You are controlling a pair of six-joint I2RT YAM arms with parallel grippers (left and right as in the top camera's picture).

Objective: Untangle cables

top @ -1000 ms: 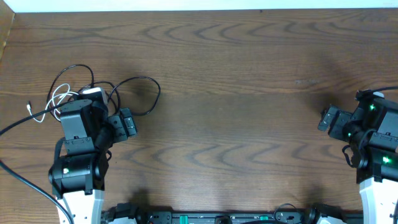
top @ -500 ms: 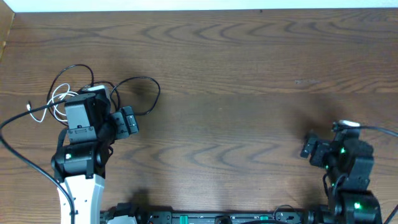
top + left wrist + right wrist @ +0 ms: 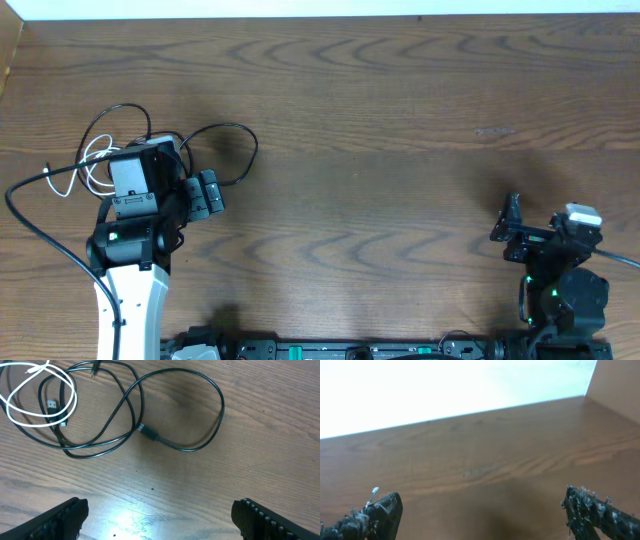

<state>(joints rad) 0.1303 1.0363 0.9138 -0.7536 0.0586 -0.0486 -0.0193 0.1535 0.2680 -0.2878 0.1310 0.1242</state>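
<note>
The black cable (image 3: 256, 150) lies in loose loops at the left of the table, tangled with the shorter white cable (image 3: 88, 160). In the left wrist view the black cable (image 3: 222, 407) loops across the top, one small plug (image 3: 148, 434) near the middle, and the white cable (image 3: 74, 397) overlaps it at the upper left. My left gripper (image 3: 200, 193) is open and empty just in front of the cables, its fingers (image 3: 160, 520) spread wide above bare wood. My right gripper (image 3: 510, 225) is open and empty at the front right, far from the cables, jaws (image 3: 482, 515) apart.
A thick black robot wire (image 3: 30, 190) curves along the left edge beside my left arm. The wooden table (image 3: 380, 150) reaches a white wall at the back (image 3: 445, 385), with a side edge at the far left.
My right arm has pulled back toward the front edge of the table and turned. My left arm has shifted slightly; the cables have not moved.
</note>
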